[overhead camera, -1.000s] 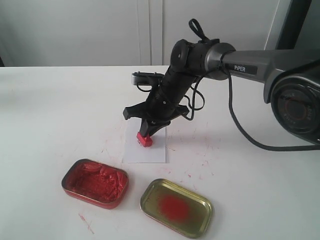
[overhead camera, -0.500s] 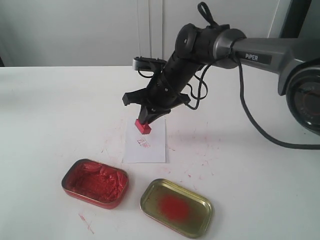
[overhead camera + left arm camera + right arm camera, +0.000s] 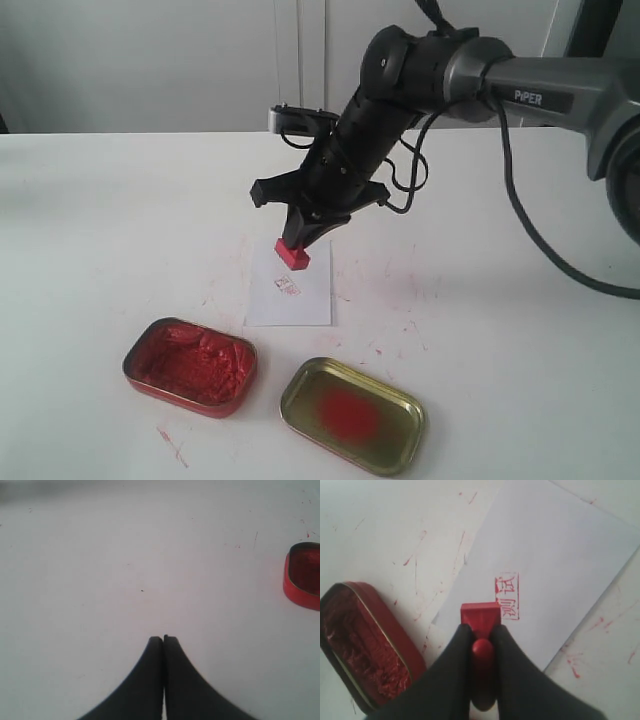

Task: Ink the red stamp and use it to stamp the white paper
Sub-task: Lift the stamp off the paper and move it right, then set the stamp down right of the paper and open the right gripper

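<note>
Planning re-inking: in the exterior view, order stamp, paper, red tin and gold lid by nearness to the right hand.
1. red stamp, held in the right hand.
2. white paper, just beneath.
3. red tin, front left, and gold lid, front right: too close to call.

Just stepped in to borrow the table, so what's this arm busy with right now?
The right claw is shut on the red stamp, holding it over the white paper, apparently clear of the sheet. A red imprint already shows on the paper beside the stamp. The open ink tin and its lid sit nearer the camera. The left claw is shut, holding nothing.
</note>
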Controlling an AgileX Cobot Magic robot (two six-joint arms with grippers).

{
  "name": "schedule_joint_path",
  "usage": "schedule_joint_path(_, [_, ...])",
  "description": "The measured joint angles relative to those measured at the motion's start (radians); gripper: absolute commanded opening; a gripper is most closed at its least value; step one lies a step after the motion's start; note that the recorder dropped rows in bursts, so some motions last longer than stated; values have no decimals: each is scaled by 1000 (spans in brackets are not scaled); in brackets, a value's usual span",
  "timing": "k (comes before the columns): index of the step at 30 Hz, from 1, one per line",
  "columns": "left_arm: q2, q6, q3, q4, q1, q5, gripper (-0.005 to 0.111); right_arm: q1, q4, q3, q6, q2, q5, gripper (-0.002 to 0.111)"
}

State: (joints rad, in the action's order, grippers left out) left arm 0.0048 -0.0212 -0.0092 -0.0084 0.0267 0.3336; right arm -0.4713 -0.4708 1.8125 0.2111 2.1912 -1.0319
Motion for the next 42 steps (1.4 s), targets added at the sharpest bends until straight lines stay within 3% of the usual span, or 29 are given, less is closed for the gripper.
schedule_joint_path(14, [0, 0, 0, 0, 0, 0, 0, 55, 0, -288, 25, -182, 84, 0])
schedule_joint_path(27, [0, 0, 0, 0, 0, 0, 0, 194, -116, -567, 159, -368, 177, 0])
schedule_joint_path(35, [0, 0, 0, 0, 0, 0, 0, 316, -469, -757, 458, -393, 212, 0])
schedule_joint_path(42, [0, 0, 0, 0, 0, 0, 0, 320, -845, -853, 707, -332, 240, 0])
